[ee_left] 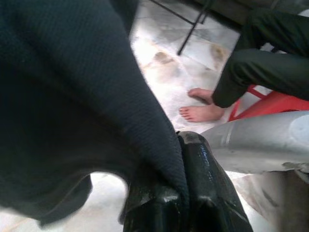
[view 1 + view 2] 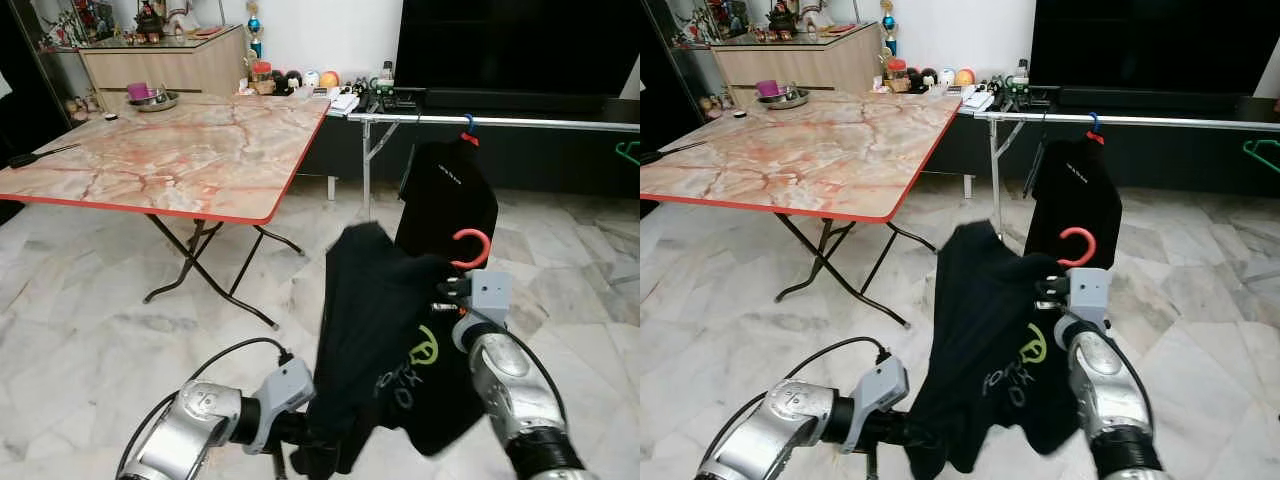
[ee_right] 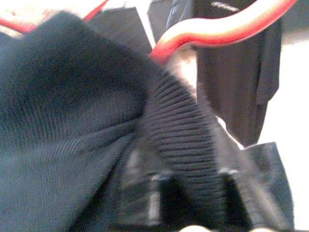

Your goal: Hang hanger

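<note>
**Left eye view — black shirt on red hanger held between both grippers**

Left eye view: a black T-shirt (image 2: 375, 340) with green-and-grey lettering hangs in the centre foreground on a red hanger (image 2: 472, 247); only the hanger's hook clears the collar, curling up at about 1 o'clock from the shirt.

Right gripper (image 2: 447, 290) is at 3 o'clock of the shirt, at collar height just under the hook. Right wrist view: ribbed collar fabric runs between its black fingers (image 3: 145, 193), which are closed on the shirt at the hanger neck (image 3: 227, 26).

Left gripper (image 2: 300, 430) is low, at 7 o'clock of the shirt, at the hem. Left wrist view: its fingers (image 1: 203, 193) are pressed together with a fold of the black fabric (image 1: 72, 111) pinched between them. A person's bare feet (image 1: 200, 108) stand on the floor beyond.

Background: a metal clothes rail (image 2: 500, 121) runs across at 12 to 2 o'clock, well apart from the held hanger. A second black shirt (image 2: 445, 195) already hangs from it on a blue-hooked hanger (image 2: 468, 124); a green hanger (image 2: 628, 152) sits at the far right. A marble-top folding table (image 2: 170, 150) with a red edge stands at 10 o'clock — a metal bowl (image 2: 155, 100) near its far side. Floor is pale marble tile (image 2: 90, 330).
</note>
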